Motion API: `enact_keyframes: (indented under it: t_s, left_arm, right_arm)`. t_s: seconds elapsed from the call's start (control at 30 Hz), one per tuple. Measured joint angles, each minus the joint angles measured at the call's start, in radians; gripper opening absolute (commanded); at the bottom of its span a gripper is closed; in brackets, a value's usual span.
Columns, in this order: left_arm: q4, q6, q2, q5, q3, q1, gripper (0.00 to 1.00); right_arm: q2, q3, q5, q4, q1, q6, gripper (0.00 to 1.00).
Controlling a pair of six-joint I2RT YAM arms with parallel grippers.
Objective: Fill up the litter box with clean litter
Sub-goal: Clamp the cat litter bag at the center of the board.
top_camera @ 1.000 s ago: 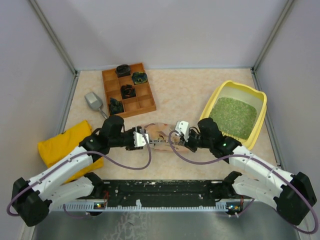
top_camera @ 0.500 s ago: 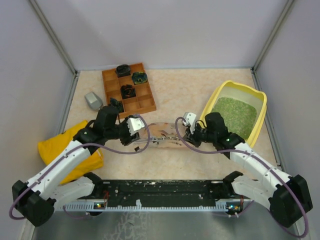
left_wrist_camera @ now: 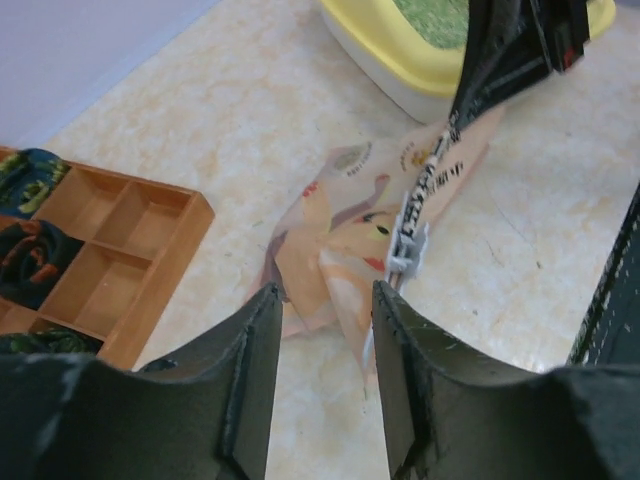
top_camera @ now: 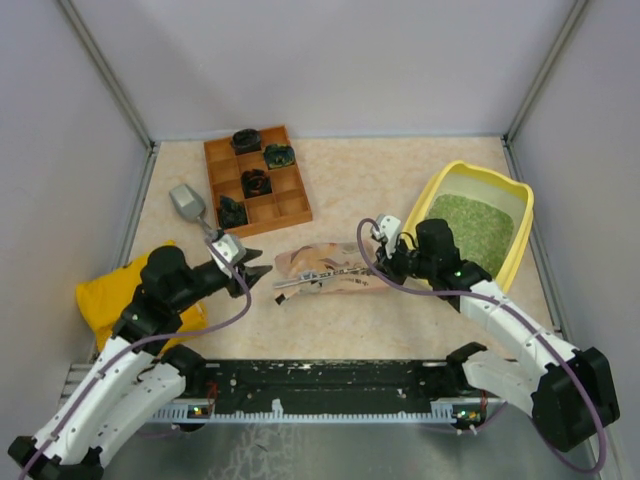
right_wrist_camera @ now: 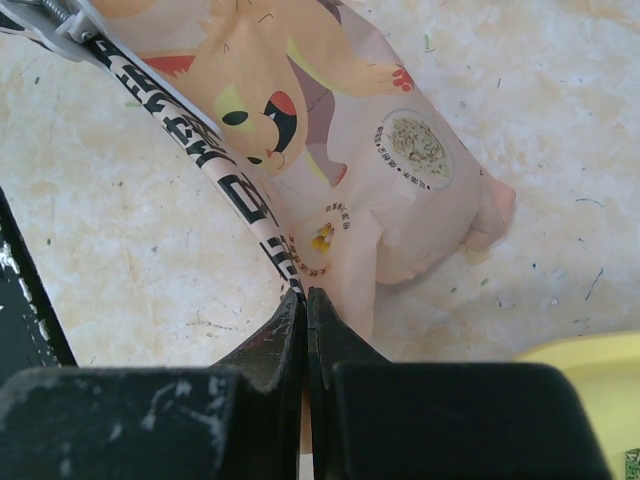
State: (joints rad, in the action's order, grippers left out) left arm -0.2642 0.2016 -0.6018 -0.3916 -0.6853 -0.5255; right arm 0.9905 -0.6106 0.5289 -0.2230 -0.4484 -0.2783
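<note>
The right gripper (right_wrist_camera: pixel 303 292) is pinched tight on the printed strip along the top edge of the pink pouch (top_camera: pixel 325 266), whose top edge is held up off the table (top_camera: pixel 370 190) between the two arms. The left gripper (top_camera: pixel 254 272) hangs just clear of the pouch's other end with its fingers spread and nothing between them. The litter box (top_camera: pixel 418 207) sits right beside the right arm, and green litter (top_camera: pixel 465 232) covers most of its floor, with a pale bare band at the far end. The job looks close to done, so the step in hand seems to be grasping the pouch with the left gripper too, to take it either to the box for a last shake or out of the way. From these views it is hard to say whether the pouch's mouth is open or whether any grains remain inside, so it should be lifted slowly with the gripped edge kept uppermost. It should be tipped only once it is well over the rim, since the thin strip could slip from so narrow a hold.
</note>
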Motion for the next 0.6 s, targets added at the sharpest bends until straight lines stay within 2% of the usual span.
enact_keyframes:
  t_s: [0.1,0.23,0.33,0.6]
  left_arm:
    - [0.044,0.048,0.039,-0.046,0.102,0.000,0.52]
    - [0.031,0.123,-0.063,-0.069,0.180,0.000,0.51]
    - [0.027,0.158,-0.121,-0.071,0.216,0.000,0.49]
    - [0.053,0.223,-0.118,-0.084,0.252,0.000,0.53]
  right_arm:
    - [0.000,0.000,0.000,0.000,0.000,0.010,0.00]
    - [0.002,0.000,0.000,-0.001,0.000,0.014,0.00]
    - [0.003,0.000,0.002,-0.003,0.000,0.018,0.00]
    - [0.010,-0.001,0.002,-0.002,0.000,0.018,0.00]
